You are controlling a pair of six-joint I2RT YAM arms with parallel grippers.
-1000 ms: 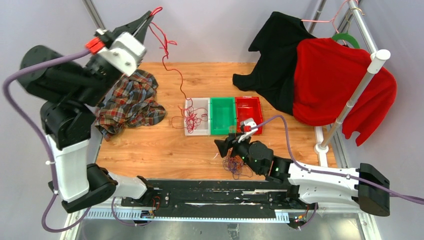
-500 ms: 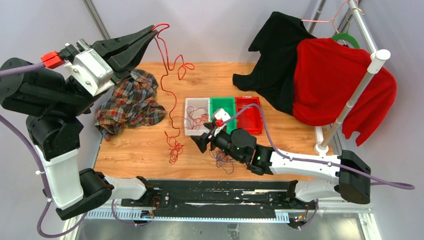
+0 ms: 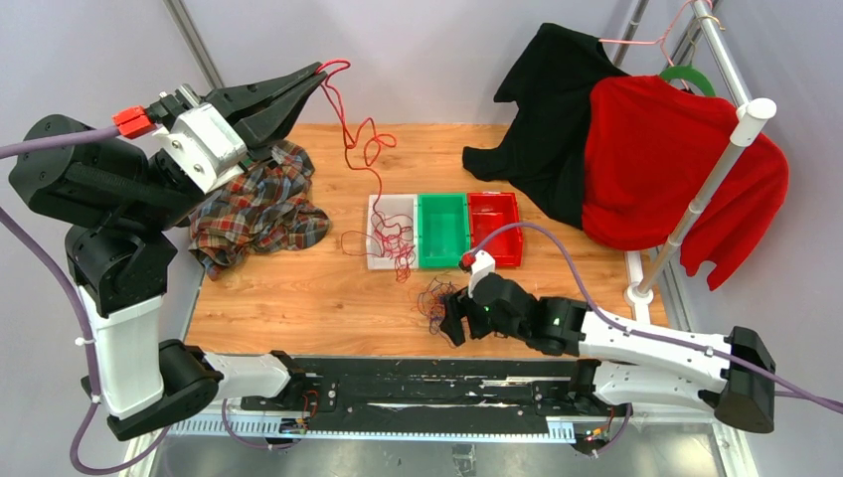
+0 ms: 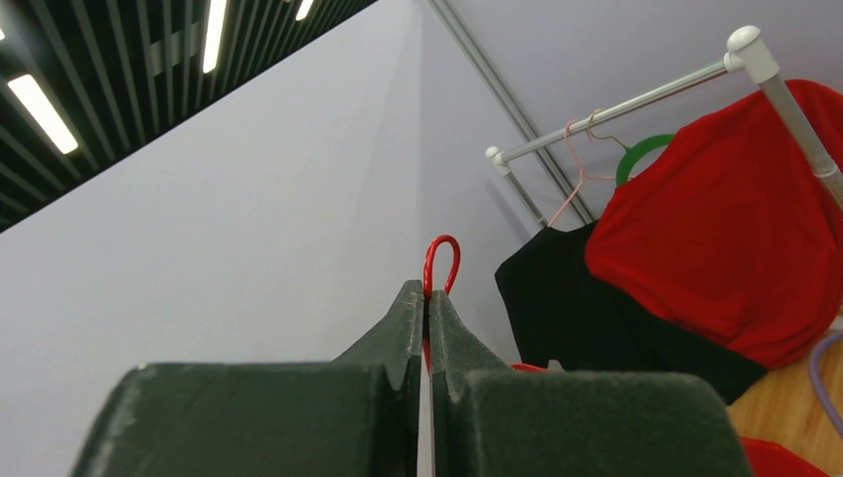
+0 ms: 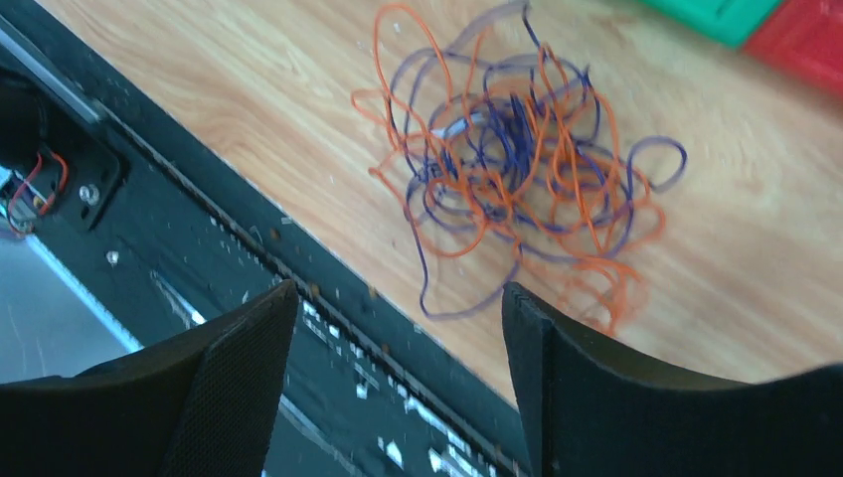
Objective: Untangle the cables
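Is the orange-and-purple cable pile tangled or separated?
Tangled: the orange and purple cables loop through one another in a single clump, with no strand lying apart.

Wooden table (image 3: 298,298), plaid cloth (image 3: 260,204) crumpled far left, clear bin (image 3: 372,238), green bin (image 3: 442,231), red bin (image 3: 494,224) in a row mid-table, orange-and-purple cables (image 3: 435,298) tangled by the near edge.

A robotics lab, seen from above the bench — a left arm (image 3: 119,199) and a right arm (image 3: 636,343) are bolted to a black rail (image 3: 427,383) at the edge of a wooden table (image 3: 298,298), boxed in by plain pale walls (image 3: 427,50) and metal posts (image 3: 194,45). Strip lights (image 4: 40,109) run along a dark slatted ceiling. A white clothes rack (image 3: 711,169) and three coloured bins (image 3: 442,231) share the space.
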